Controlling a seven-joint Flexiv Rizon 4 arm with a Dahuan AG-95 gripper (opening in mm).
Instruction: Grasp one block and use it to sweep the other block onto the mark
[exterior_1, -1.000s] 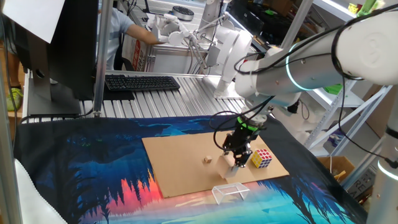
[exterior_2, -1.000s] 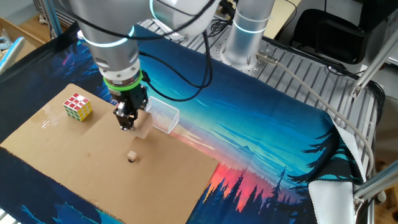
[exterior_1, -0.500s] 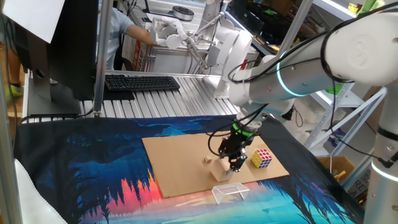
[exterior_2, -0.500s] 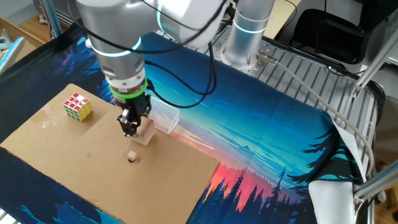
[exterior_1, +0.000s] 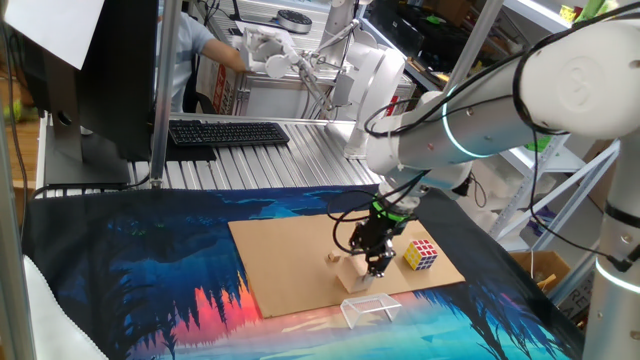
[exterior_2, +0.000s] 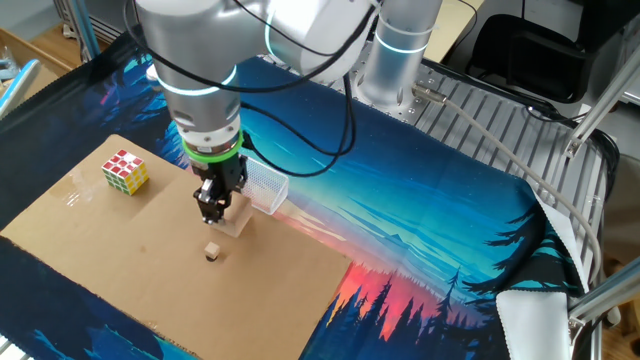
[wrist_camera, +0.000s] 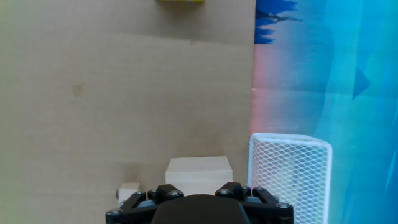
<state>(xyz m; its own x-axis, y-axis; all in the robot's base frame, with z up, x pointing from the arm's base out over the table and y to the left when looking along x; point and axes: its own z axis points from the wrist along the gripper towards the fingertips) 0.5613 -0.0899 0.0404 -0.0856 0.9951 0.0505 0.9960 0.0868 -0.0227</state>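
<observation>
On the brown cardboard sheet (exterior_2: 90, 240), gripper (exterior_2: 212, 211) low over the plain tan wooden cube (wrist_camera: 198, 175), apparently clamped on it; jaw contact hidden. Sweep step seems under way. Tiny cube-shaped wooden piece (exterior_2: 211, 251) just beside cube. Dark mark (wrist_camera: 77, 89) right at the tiny piece's base, so next move needs a steady push toward it. Mesh-walled frame (wrist_camera: 290, 173) adjacent; puzzle cube (exterior_2: 125, 171) aside.
</observation>
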